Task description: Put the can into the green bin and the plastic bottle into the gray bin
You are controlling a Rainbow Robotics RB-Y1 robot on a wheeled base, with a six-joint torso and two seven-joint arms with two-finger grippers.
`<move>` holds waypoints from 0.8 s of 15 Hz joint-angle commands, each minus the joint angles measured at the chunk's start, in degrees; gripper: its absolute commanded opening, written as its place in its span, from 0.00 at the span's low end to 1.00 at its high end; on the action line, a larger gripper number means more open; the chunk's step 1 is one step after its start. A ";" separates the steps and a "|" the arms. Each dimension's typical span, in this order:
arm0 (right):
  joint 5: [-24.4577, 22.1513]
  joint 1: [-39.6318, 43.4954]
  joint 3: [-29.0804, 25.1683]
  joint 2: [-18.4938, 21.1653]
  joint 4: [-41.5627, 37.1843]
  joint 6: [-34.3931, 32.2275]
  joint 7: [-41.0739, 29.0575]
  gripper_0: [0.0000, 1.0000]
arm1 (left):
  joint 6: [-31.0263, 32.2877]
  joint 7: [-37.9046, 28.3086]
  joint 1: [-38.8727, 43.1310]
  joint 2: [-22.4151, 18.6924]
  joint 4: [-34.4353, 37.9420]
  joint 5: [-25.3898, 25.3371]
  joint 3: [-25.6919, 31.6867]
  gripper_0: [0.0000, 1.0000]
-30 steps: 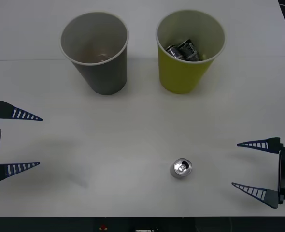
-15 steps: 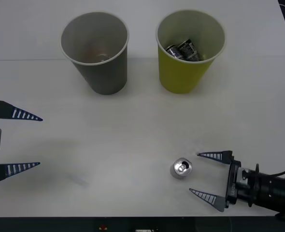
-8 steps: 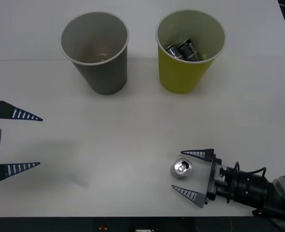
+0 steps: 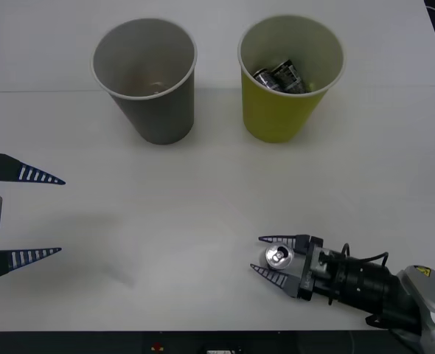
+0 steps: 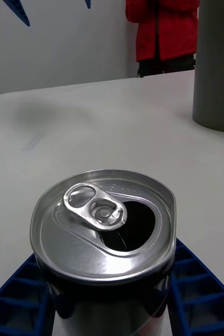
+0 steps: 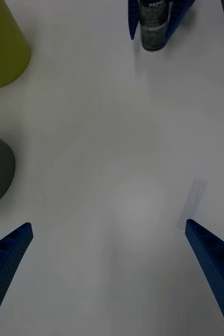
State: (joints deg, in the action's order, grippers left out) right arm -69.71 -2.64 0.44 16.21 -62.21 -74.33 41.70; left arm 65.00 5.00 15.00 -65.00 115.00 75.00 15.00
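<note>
On a white table, a large gray tapered paper cup stands at the far left with nothing clearly visible inside, and beside it a yellow-green paper cup holds dark cans. At the left edge the left gripper hovers with fingers spread wide. Near the front right, the right gripper lies low, its blue ribbed fingers set on both sides of a small upright black drink can with an opened silver top.

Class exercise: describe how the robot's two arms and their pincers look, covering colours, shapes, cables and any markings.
Each pincer has two blue, ribbed, wedge-shaped fingers tapering to points. The right pincer sits on a black cylindrical wrist with a thin black cable looping over it, then a grey arm shell bearing a yellow warning sticker. The left pincer mounts on a black and grey bracket.
</note>
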 commanded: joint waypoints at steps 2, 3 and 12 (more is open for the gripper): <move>0.45 0.00 0.00 -0.30 -0.01 0.06 -0.04 0.00 | 0.00 0.00 0.00 0.00 0.00 0.00 0.00 1.00; 0.54 0.00 0.00 -0.22 -0.01 0.06 -0.22 0.00 | 0.00 0.00 0.00 0.00 0.00 0.00 0.00 1.00; 0.72 0.53 -0.44 4.71 -6.34 -0.20 -8.74 0.00 | 0.00 0.00 0.00 0.00 0.00 0.00 0.00 1.00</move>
State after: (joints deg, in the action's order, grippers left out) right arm -68.65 -2.45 0.06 19.83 -66.76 -74.63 34.94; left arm 65.00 5.00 15.00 -65.00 115.00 75.00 15.00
